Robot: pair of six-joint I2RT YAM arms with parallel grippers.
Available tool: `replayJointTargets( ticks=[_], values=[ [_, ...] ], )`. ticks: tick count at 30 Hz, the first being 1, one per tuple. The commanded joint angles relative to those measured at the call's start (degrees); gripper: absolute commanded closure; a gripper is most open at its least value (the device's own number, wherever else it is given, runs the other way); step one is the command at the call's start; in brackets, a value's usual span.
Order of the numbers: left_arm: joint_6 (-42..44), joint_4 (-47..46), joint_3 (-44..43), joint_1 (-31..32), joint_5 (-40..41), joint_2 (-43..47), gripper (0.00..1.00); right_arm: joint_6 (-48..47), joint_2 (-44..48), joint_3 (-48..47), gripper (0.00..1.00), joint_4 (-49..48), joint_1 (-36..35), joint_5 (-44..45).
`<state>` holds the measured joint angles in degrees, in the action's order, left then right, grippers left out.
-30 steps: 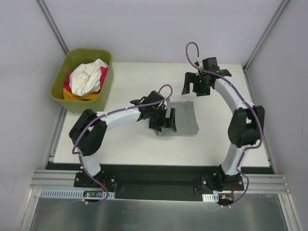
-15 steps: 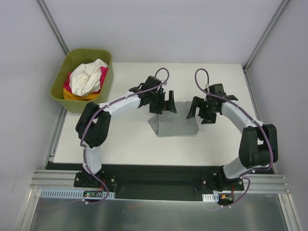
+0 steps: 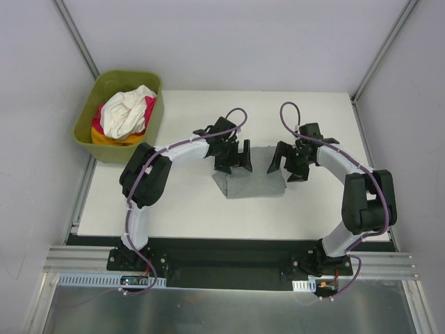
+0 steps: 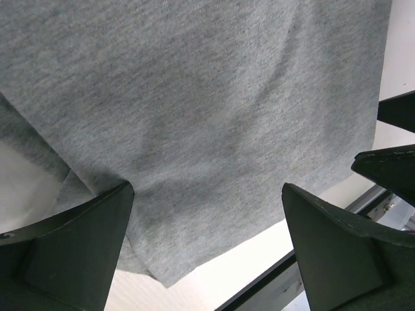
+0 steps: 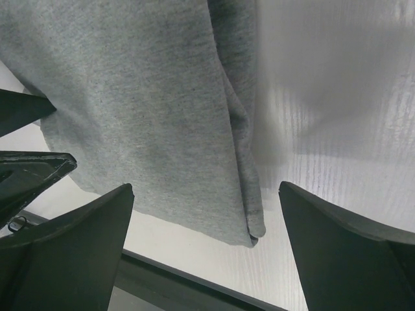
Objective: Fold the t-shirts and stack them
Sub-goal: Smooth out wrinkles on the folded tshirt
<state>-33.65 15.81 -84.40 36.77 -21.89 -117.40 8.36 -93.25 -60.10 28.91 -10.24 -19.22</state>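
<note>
A folded heather grey t-shirt (image 3: 256, 177) lies on the white table between my two arms. My left gripper (image 3: 233, 157) is open over its far left corner, with nothing in it. My right gripper (image 3: 290, 161) is open over its far right edge, also empty. The left wrist view shows grey cloth (image 4: 194, 116) filling the space between the jaws. The right wrist view shows the shirt's folded edge (image 5: 241, 142) between the jaws. White, magenta-pink and orange-yellow t-shirts (image 3: 125, 115) lie crumpled in the tub.
The olive-green plastic tub (image 3: 154, 111) stands at the table's far left corner. The white table (image 3: 188, 209) ends at a dark front edge (image 3: 229, 240). Grey walls enclose the table on three sides.
My left gripper has moved from the shirt's near left to its far left corner. My right arm has swung down from the far right to the shirt's right edge. The shirt lies flatter.
</note>
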Motion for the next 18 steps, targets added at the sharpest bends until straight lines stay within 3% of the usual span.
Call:
replayJointTargets(
  ticks=[1, 7, 11, 18],
  values=[
    [0.3, 6.8, 0.5, 0.5, 6.8, 7.5, 0.01, -0.7, 1.2, -2.5, 0.01, 0.4, 0.4, -1.2],
    [-1.9, 13.5, 2.7, 0.5, 15.9, 11.4, 0.01, -2.6, 1.8, -3.0, 0.01, 2.1, 0.4, 0.4],
    [-2.7, 15.3, 2.2, 0.4, 15.3, 9.2, 0.01, -3.1, 1.1, -3.1, 0.01, 2.2, 0.3, 0.5],
    [-2.6, 15.5, -3.5, 0.9, 11.6, 1.9, 0.12, -3.9, 0.4, -4.0, 0.01, 2.6, 0.3, 0.4]
  ],
)
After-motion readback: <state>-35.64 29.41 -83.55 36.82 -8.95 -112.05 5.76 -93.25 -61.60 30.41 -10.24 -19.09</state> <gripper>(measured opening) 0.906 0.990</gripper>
